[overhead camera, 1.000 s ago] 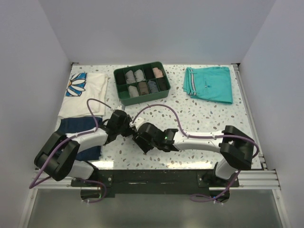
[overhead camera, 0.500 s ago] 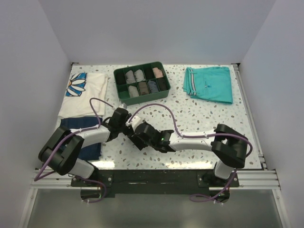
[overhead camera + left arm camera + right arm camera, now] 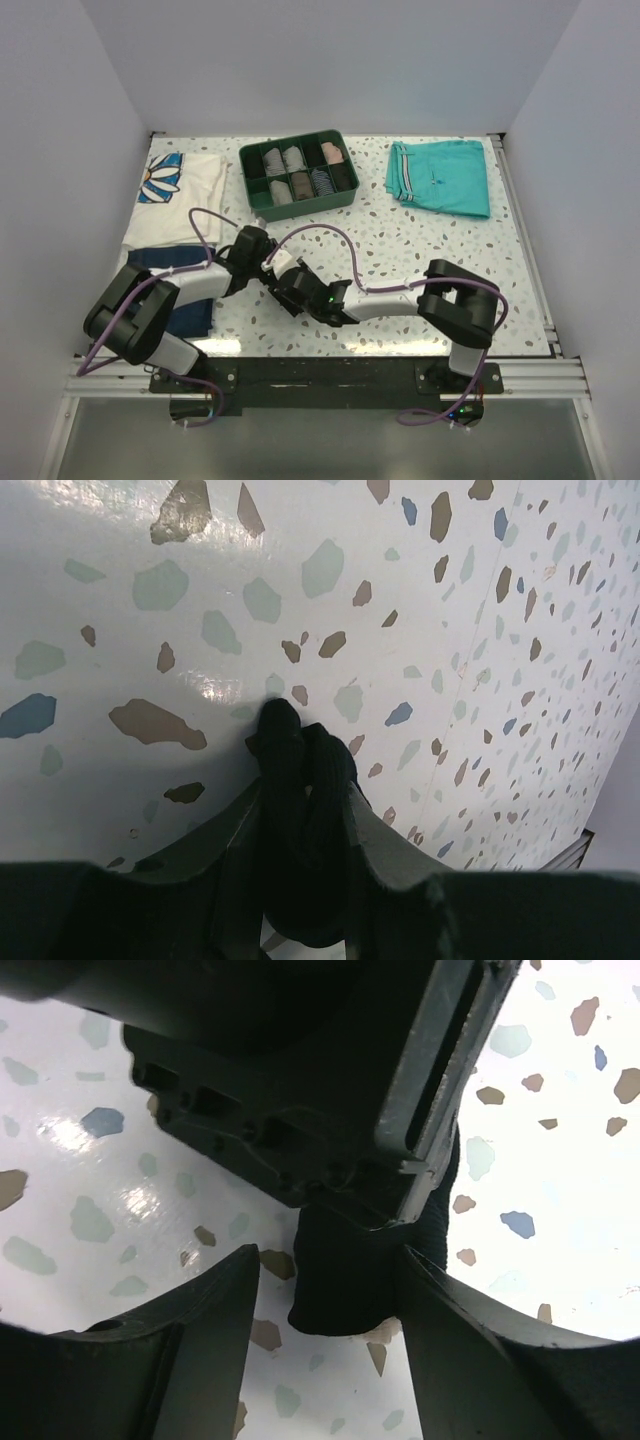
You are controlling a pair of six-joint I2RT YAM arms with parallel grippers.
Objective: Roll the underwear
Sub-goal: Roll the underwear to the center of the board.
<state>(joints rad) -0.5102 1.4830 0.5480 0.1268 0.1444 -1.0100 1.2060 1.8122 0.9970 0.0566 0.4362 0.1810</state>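
Black underwear (image 3: pixel 345 1285) lies between the right end effector's (image 3: pixel 330 1305) spread fingers, with the left end effector (image 3: pixel 345 1200) just beyond, over the speckled counter (image 3: pixel 80 1200).

We see the underwear (image 3: pixel 292 748) as a small wad of soft black fabric, bunched into narrow folds with a bit of beige lining showing. Its rounded end touches the tabletop (image 3: pixel 150 580), and the rest is pinched between the fingers of the left end effector (image 3: pixel 300 795). From the right wrist, the wad sits between the spread fingers of the right end effector (image 3: pixel 330 1260). It touches one finger and is clear of the other. It lies well apart from the green tray (image 3: pixel 297 205), on the side nearer the arm bases.
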